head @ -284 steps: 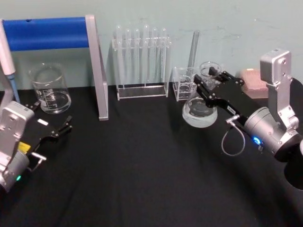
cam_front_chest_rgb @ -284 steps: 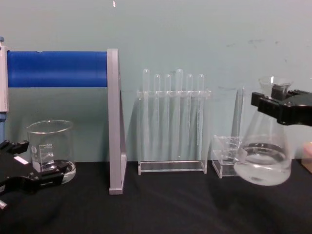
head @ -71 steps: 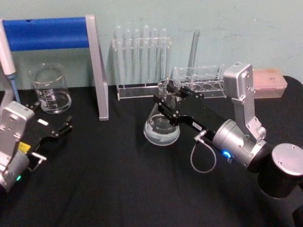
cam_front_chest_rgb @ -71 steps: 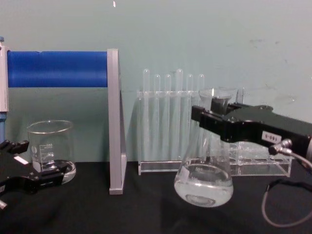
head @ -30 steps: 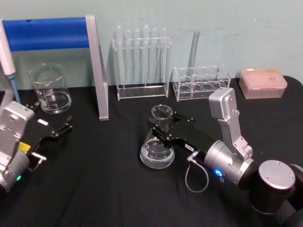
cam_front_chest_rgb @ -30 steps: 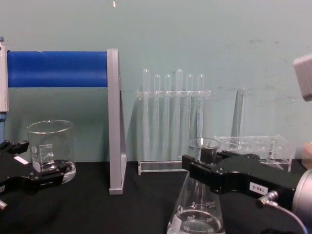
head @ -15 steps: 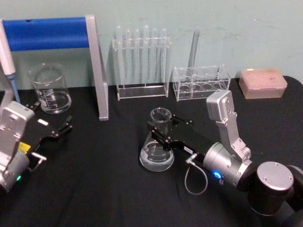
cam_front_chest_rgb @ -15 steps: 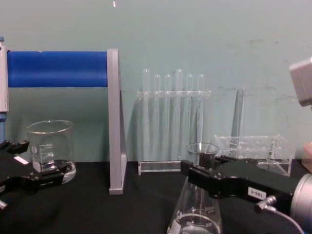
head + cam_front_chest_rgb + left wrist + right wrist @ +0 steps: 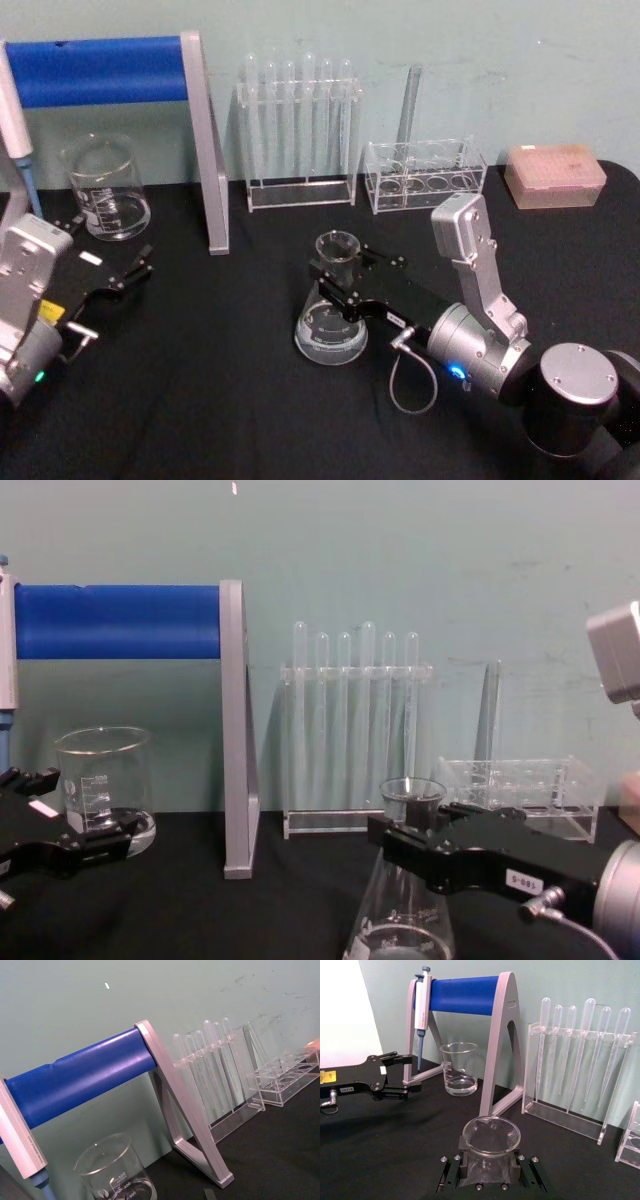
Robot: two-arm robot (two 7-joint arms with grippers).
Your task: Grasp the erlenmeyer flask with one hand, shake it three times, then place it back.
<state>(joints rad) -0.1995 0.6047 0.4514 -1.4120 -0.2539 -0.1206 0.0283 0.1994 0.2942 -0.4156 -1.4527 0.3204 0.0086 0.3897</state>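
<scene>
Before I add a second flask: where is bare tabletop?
Bare black cloth lies between the left end effector and the erlenmeyer flask, and along the near edge. Crowded: the back row of beaker, pipette stand and test tube rack.

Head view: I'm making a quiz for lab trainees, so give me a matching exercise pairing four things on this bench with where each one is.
Things:
1. erlenmeyer flask
2. beaker
3. pink tip box
4. left gripper

Places:
A. far right, at the back by the wall
B. mid-table, its neck between the right gripper's fingers
C. near left, just in front of the beaker
D. far left, under the blue bar of the pipette stand

Pairs: 1-B, 2-D, 3-A, 4-C
</scene>
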